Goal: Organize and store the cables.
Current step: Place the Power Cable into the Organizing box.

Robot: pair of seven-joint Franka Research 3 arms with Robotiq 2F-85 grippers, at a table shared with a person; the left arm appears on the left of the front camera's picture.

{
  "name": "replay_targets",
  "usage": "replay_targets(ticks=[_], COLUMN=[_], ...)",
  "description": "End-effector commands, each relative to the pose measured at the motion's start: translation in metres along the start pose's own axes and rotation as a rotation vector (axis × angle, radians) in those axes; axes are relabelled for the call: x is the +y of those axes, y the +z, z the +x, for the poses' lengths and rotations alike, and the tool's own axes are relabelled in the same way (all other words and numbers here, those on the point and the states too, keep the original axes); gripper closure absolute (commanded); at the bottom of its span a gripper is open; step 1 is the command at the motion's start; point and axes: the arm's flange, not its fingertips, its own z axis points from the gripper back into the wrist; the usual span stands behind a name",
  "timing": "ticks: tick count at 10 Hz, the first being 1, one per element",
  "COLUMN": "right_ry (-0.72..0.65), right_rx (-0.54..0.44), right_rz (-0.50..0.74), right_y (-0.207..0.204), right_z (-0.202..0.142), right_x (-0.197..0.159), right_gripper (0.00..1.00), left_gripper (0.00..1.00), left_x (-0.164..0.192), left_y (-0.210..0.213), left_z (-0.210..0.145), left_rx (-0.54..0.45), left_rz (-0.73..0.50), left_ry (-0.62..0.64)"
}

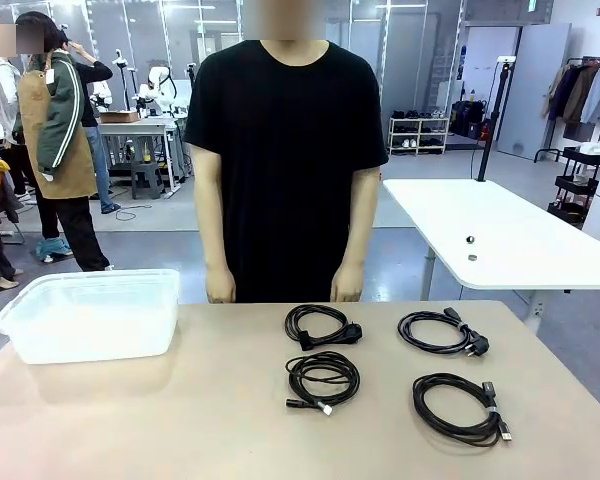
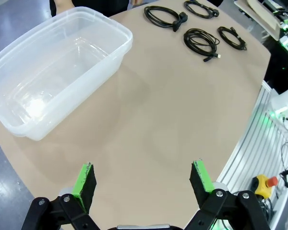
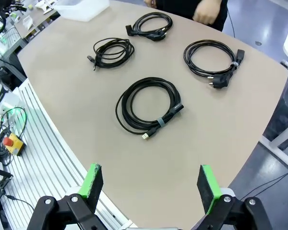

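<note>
At 3 o'clock on the tabletop, four cables lay as separate coils, two by two; the clear bin stood at 10 o'clock, well apart. Your left tool and right tool hung wide and empty. Expect light, limp cords that could sag or unwind; you would best pinch across the bundled strands at the band of the 5 o'clock coil. Bare tabletop separated coils from bin; the 3 o'clock edge ran near.

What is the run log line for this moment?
cables: four, on table | bin: empty | left tool: open | right tool: open
</note>
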Motion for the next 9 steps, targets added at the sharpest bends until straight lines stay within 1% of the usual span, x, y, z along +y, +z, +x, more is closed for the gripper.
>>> replay_targets(ticks=[1,9], right_ry=[0.018,0.018], right_rx=[-0.012,-0.012], right_rz=[0.007,0.007], right_y=[0.0001,0.0001], right_z=[0.0002,0.0002], right_x=[-0.0011,-0.0011], right_gripper=[0.00,0.00], left_gripper=[0.00,0.00], left_x=[0.0000,0.0000], left_y=[0.0004,0.0004], left_z=[-0.0007,-0.0007], left_rx=[0.004,0.004], left_rz=[-0.007,-0.007], left_ry=[-0.015,-0.015])
